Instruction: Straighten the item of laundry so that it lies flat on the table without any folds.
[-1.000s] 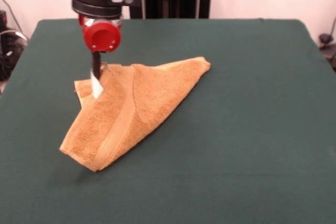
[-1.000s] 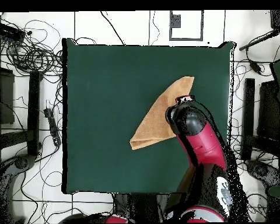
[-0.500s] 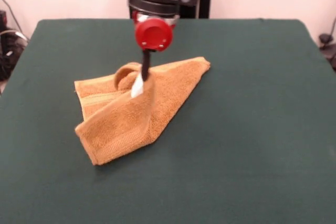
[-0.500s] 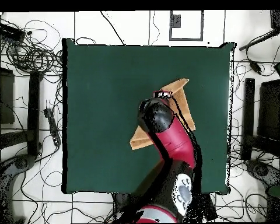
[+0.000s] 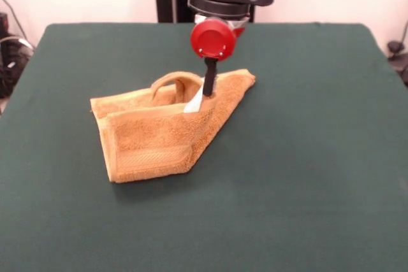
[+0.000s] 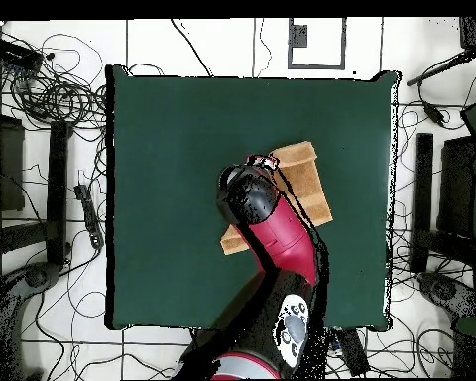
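The item of laundry point(image 5: 162, 133), an orange-tan towel, lies folded over itself left of centre on the green table point(image 5: 306, 157). One edge arches up in a loop at the back. My gripper point(image 5: 208, 91) hangs below a red cap and is shut on a raised part of the towel beside its small white tag point(image 5: 193, 104). In the overhead view the red and black arm point(image 6: 250, 198) covers much of the towel point(image 6: 303, 179); one corner shows below the arm and the gripper itself is hidden.
Around the table point(image 6: 173, 149), tangled cables point(image 6: 44, 89) and black stands point(image 6: 420, 198) lie on the floor. Green cloth lies bare to the right of the towel and in front of it in the front view.
My gripper has travelled to the right in the front view, pulling the held towel part with it. The lifted flap has swung across at about the same height.
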`<state>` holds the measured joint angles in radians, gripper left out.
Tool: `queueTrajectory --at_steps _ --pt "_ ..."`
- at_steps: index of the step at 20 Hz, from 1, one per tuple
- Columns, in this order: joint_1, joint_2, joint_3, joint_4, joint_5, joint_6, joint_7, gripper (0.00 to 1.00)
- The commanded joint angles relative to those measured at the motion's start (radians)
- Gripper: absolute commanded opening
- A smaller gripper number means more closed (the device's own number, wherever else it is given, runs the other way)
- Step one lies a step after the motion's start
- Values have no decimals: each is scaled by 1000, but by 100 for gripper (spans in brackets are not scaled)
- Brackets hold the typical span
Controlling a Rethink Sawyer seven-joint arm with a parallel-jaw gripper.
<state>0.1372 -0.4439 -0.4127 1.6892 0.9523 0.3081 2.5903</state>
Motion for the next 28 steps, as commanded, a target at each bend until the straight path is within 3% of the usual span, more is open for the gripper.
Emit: queueTrajectory --at_steps 1,12,16,28 --pt "4 51 115 7 59 94 342 0" --pt "-97 24 148 38 44 114 297 0" --pt "-87 44 105 -33 19 211 407 0" --pt "-110 64 155 -112 70 224 504 0"
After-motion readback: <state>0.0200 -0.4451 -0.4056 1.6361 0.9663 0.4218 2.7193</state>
